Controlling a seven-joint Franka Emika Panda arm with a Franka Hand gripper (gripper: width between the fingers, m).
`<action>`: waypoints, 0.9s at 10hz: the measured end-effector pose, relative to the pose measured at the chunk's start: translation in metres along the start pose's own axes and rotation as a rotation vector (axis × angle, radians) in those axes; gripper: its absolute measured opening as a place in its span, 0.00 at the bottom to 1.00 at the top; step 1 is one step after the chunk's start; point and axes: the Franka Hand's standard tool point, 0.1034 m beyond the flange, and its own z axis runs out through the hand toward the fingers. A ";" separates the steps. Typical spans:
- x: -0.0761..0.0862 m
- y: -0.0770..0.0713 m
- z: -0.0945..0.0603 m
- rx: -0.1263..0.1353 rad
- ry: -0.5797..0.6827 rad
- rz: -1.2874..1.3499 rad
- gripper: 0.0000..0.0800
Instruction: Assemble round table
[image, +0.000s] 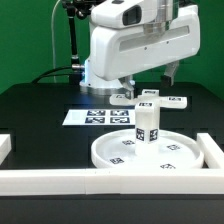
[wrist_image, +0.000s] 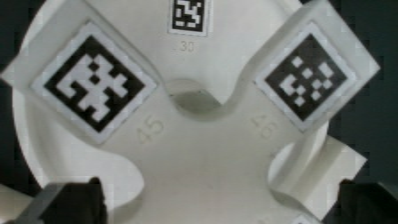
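I am viewing a black desk (image: 30, 105) bordered by white rails (image: 60, 180) at the near edge. The arm (image: 125, 45) is standing over the rear of the workspace. On the desk, the large rimmed round disc (image: 110, 155) is lying flat just behind the near rail, tags facing up. The short square leg (image: 147, 124) is standing upright at the centre of the disc. The cross-shaped base (image: 150, 99) is sitting on top of the leg, its arms reaching out level. The marker board (image: 95, 117) is lying flat behind the disc, toward the exterior view's left.

In the wrist view, I am looking straight down onto the cross-shaped base (wrist_image: 196, 150), which is filling the picture with three tags showing. The jaws (wrist_image: 199, 205) are standing fully spread and are gripping nothing; one dark fingertip (wrist_image: 71, 200) is showing at each side of the base.
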 end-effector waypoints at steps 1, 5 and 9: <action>-0.001 0.003 0.001 0.005 0.003 0.017 0.81; 0.000 0.002 0.007 0.006 0.009 0.040 0.81; -0.001 0.002 0.015 0.006 0.006 0.038 0.81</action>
